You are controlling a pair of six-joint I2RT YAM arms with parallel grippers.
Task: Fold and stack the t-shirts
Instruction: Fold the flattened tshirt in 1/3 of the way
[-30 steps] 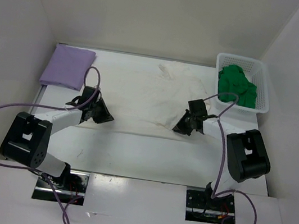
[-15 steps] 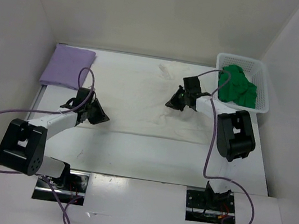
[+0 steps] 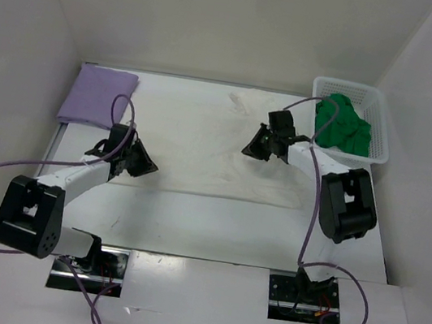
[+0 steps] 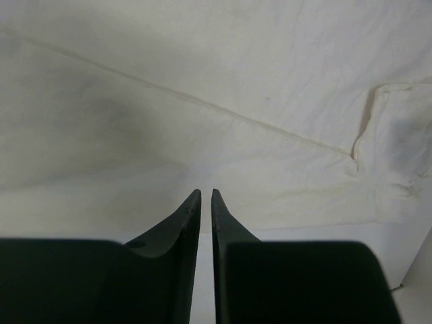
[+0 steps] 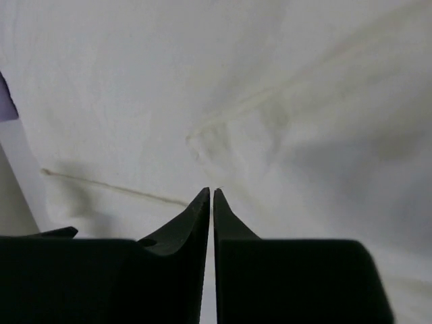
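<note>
The cream shirt point(image 3: 204, 135) lay flat on the table point(image 3: 214, 227), left of the basket point(image 3: 383, 131). The left claw point(image 4: 206, 192) and the right claw point(image 5: 210, 191) were both pinched together, tips over it.

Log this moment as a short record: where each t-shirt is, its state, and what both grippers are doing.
lavender t-shirt: folded, far left corner of the table
cream t-shirt: spread mid-table, rumpled, partly folded
green t-shirt: bunched in the white basket, far right
left gripper: jaws nearly together, low over the cream shirt's near left edge
right gripper: jaws nearly together, over the cream shirt's right part
cloth between fingers: none visible
stack: not begun
</note>
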